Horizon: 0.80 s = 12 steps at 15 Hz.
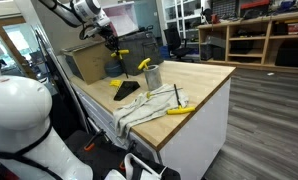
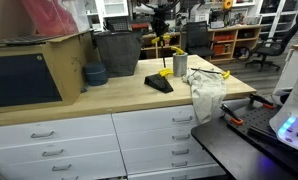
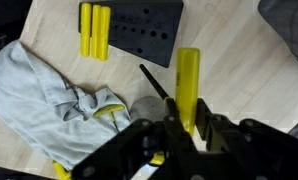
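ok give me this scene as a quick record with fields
gripper: black robot gripper, shut on the tool
held: yellow-handled tool, lifted off the counter
nearest: round metal cup holding another yellow handle
nearby: black perforated block, three yellow handles at its edge; crumpled grey cloth
surface: light wooden countertop

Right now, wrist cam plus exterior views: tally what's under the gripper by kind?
yellow-handled tool: 7 (one in the gripper, two by the cloth)
black block: 1
grey cloth: 1
metal cup: 1
Total: 10
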Tool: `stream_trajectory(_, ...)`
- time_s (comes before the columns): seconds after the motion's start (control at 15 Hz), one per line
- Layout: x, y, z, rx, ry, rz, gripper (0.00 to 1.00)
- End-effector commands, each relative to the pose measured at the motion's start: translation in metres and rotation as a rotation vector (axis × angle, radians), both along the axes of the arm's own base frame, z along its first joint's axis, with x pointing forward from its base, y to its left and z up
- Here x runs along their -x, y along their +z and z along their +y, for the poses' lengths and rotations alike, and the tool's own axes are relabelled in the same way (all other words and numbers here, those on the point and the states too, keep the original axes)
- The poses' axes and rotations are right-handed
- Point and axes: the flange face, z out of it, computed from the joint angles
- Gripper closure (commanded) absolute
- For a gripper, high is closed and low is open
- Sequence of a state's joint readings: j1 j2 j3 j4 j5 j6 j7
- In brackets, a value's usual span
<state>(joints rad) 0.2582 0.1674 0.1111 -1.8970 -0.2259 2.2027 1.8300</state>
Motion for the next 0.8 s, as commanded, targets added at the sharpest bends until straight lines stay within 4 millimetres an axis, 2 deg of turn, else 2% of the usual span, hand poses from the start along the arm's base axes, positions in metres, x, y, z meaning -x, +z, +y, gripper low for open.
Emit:
stream_trajectory(0.0, 0.013, -0.001, -0.006, 0.025, 0.089, -0.035, 0.94)
stream_trajectory(0.07, 0.007, -0.003, -0.014, 0.019, 0.102, -0.025, 0.94)
stream_trajectory(0.13, 0.004, -0.01, -0.001, 0.019, 0.066, 0.001, 0.78)
stream_trajectory(0.4, 0.001, -0.013, -0.012, 0.026, 0.085, 0.006, 0.78)
stream_trajectory(0.73, 0.001, -0.012, -0.012, 0.026, 0.089, 0.004, 0.78)
